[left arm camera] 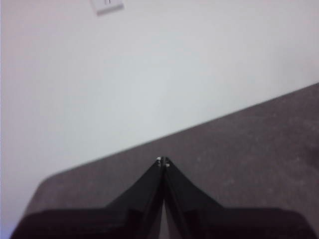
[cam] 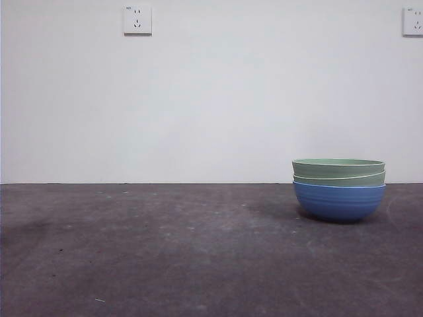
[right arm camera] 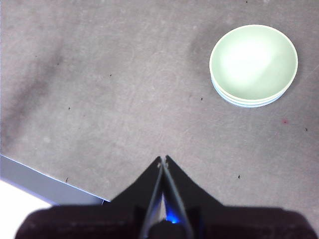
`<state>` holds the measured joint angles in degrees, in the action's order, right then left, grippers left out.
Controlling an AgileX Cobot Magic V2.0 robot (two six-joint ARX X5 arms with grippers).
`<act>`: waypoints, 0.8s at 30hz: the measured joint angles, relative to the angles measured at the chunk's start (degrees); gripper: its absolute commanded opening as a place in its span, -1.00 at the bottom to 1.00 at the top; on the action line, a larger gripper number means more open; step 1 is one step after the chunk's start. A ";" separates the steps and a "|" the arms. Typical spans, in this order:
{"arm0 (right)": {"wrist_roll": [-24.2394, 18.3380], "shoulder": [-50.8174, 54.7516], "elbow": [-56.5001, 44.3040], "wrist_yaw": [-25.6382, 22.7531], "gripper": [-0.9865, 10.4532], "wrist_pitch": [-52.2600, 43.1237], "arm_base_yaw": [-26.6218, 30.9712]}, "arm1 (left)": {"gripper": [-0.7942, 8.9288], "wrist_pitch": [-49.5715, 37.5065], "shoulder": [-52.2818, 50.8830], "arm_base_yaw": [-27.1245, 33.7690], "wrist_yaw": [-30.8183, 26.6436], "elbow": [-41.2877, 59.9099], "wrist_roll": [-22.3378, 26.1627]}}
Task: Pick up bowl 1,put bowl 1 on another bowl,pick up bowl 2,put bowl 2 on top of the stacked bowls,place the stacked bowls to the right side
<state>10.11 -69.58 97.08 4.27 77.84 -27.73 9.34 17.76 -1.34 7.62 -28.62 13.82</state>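
Fingers of the right gripper (right arm camera: pixel 163 158) are pressed together, empty, above the grey worktop (right arm camera: pixel 124 89), well apart from the stacked bowls (cam: pixel 339 189). Left gripper (left arm camera: pixel 162 161) likewise pinched closed, empty. Two green bowls nest in the blue bowl (cam: pixel 339 201), on the worktop's right side.

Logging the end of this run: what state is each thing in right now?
Round blue ribbed bowl: upright on the table, bottom of the stack.
Two pale green ribbed bowls: nested in the blue one, empty.
Left gripper: shut, empty, away from the bowls.
Right gripper: shut, empty, above the table.
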 measured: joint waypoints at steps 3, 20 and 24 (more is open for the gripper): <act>0.00 0.00 0.00 0.00 -0.82 0.00 0.00 | -0.84 -1.31 -4.22 0.70 -0.04 7.37 -1.62; 0.00 0.00 0.00 -0.02 -0.82 0.02 0.00 | -0.84 -1.33 -14.14 1.95 -1.29 26.45 -6.88; 0.00 0.00 0.00 -0.02 -0.82 0.02 0.00 | -0.84 -0.59 -16.06 1.95 -1.31 27.61 -7.74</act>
<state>10.11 -69.58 97.08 4.25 77.87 -27.73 8.75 1.69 0.60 6.31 -1.02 6.09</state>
